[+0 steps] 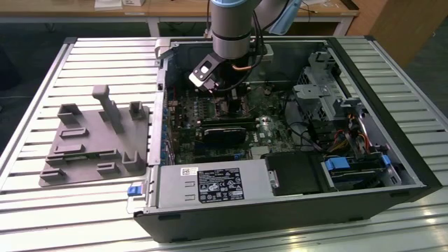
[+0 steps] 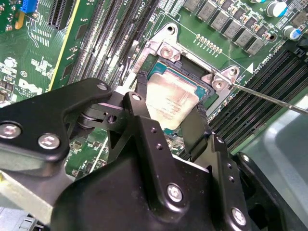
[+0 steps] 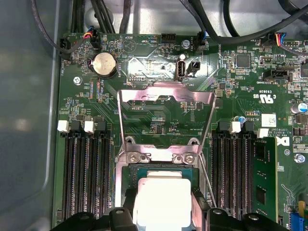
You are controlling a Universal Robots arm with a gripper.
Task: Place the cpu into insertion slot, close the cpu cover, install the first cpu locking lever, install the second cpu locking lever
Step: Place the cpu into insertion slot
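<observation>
First wrist view: cpu point(image 3: 161, 202) apparently in insertion slot point(image 3: 159, 168).

One cpu point(image 3: 158, 202), one cpu cover point(image 3: 166, 92), one coin battery point(image 3: 104, 64), one claw point(image 2: 172, 103), one computer case point(image 1: 280, 212).

The cpu point(image 3: 158, 198) has a dull silver-grey metal top with a smooth, satin finish. The cpu cover point(image 3: 166, 93) is thin, bright, reflective metal. The claw point(image 2: 169, 103) is matt black and smooth-faced, fastened with bright metal screws point(image 2: 174, 192). The motherboard point(image 3: 159, 120) is glossy green laminate. The tabletop point(image 1: 105, 58) is ribbed, pale metal.
</observation>
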